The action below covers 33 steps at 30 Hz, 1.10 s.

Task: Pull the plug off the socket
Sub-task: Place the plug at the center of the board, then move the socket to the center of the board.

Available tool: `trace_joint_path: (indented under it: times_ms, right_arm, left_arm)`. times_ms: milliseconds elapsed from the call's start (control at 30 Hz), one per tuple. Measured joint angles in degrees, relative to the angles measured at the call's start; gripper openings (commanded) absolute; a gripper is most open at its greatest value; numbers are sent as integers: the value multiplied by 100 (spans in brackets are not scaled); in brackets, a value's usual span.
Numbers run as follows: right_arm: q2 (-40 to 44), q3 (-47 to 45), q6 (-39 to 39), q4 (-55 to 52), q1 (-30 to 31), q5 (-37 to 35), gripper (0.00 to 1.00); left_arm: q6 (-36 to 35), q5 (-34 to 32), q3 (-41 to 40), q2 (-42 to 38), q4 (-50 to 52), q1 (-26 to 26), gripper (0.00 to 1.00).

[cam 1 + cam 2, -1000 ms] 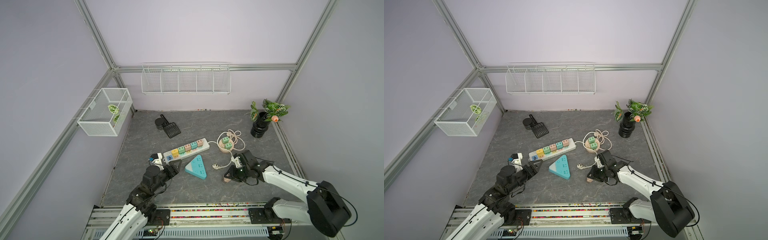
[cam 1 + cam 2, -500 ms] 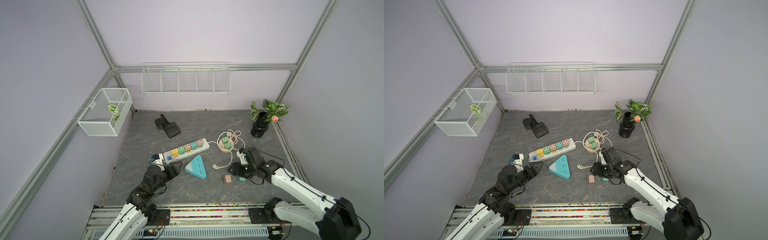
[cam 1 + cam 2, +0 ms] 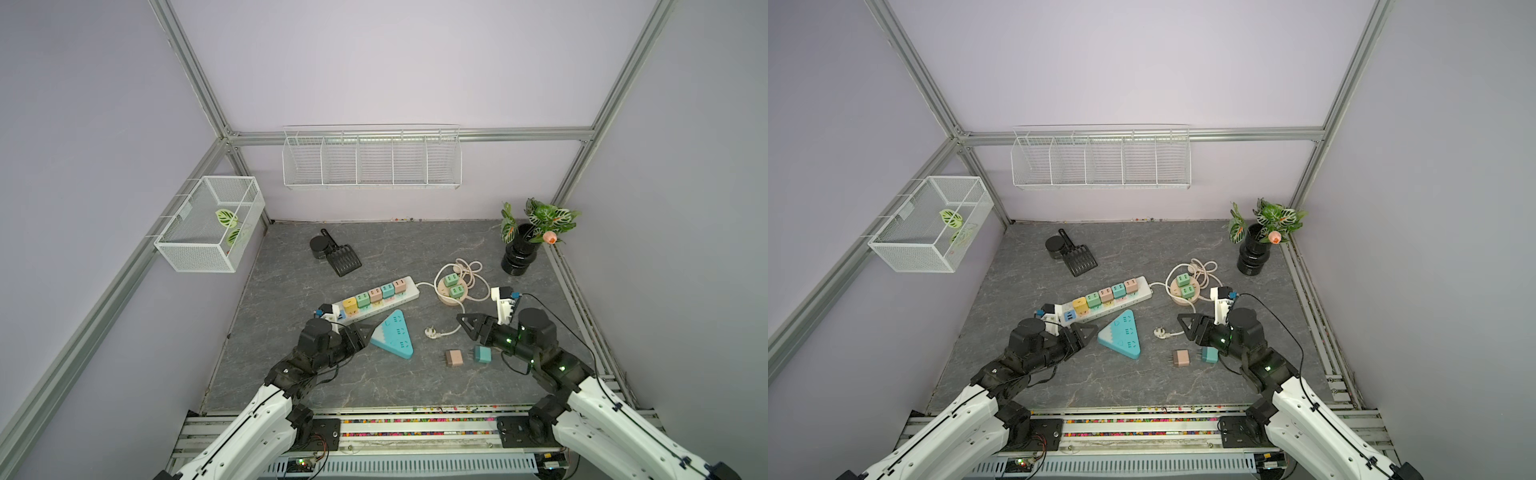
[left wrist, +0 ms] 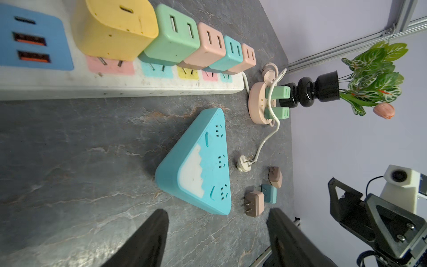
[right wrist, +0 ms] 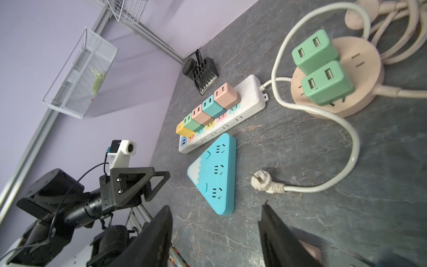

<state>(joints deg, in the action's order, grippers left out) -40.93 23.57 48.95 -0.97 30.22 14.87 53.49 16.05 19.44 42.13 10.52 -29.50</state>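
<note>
The grey table [image 3: 291, 374] fills the lower middle of both top views. At its centre a white strip [image 3: 411, 293] lies on a diagonal with 5 plugs seated in a row, from the yellow plug [image 3: 350, 306] at the lower left end to a pink plug [image 3: 400, 286] at the upper right. Just below it sits a blue triangle socket [image 3: 392, 341] with nothing in it. Right of the strip, a round socket [image 3: 446, 300] carries 2 green plugs [image 3: 451, 280].

The left pincer [image 3: 365, 332] hovers at the triangle socket's left corner, fingers apart and empty. The right pincer [image 3: 468, 326], right of centre, is likewise spread and holds nothing. Below it, 3 loose plugs [image 3: 454, 358] lie on the table.

The seated plugs look like small, light, hard cubes with smooth and probably slippery sides. In the row they touch, so grip the 2 free faces low down and pull straight along the prongs. The light strip would likely lift too and needs pinning.
</note>
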Motion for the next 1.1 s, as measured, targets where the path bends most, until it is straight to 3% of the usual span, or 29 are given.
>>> trace_joint_path:
  times_ms: [300, 667, 833, 1100]
  right_arm:
    - [-1123, 201, 105, 662, 2, 258, 64]
    - [-1008, 382, -278, 511, -168, 168, 63]
    - [-765, 407, -385, 315, -372, 170, 64]
    - [-343, 391, -402, 79, -577, 177, 63]
  left_arm:
    - [-1058, -278, 1711, 1967, 1458, -15, 67]
    - [-2953, 7, 3521, 4065, 2468, -13, 52]
    - [-3407, 299, 3897, 4734, 2793, -20, 51]
    - [-3580, 605, 3987, 5134, 3003, -214, 44]
